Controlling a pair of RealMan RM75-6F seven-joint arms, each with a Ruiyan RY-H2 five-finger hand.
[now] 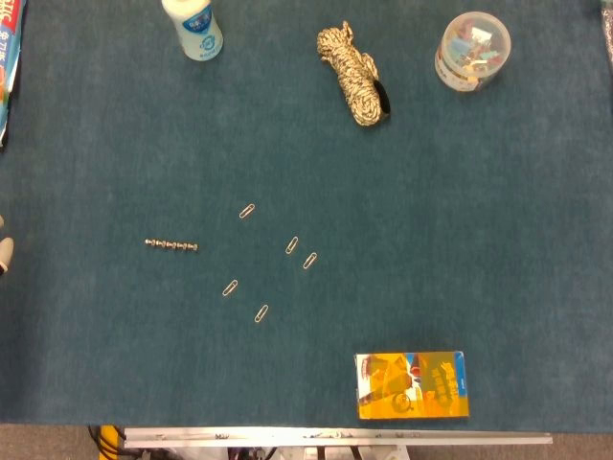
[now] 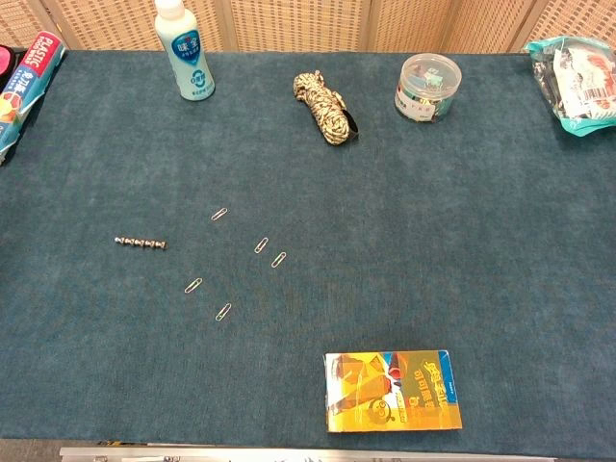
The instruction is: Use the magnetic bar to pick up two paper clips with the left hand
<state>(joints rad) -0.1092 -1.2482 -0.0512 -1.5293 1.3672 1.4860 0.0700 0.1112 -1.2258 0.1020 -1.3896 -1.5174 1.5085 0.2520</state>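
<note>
On the blue cloth, left of centre, lies the magnetic bar: a short silvery rod that looks like a row of small beads joined end to end, lying crosswise and touching nothing. To its right five paper clips are scattered flat, all apart from the bar; two sit close side by side at the right of the group, two lie nearer the front edge, one lies farther back. Each is thin, pale wire. At the far left edge of the head view a pale bit of the left hand shows, well away from the bar; whether its fingers are spread or curled cannot be told. No right hand appears in either view. Along the far side stand a bottle, a rope bundle and a clear tub; a yellow box lies near the front
</note>
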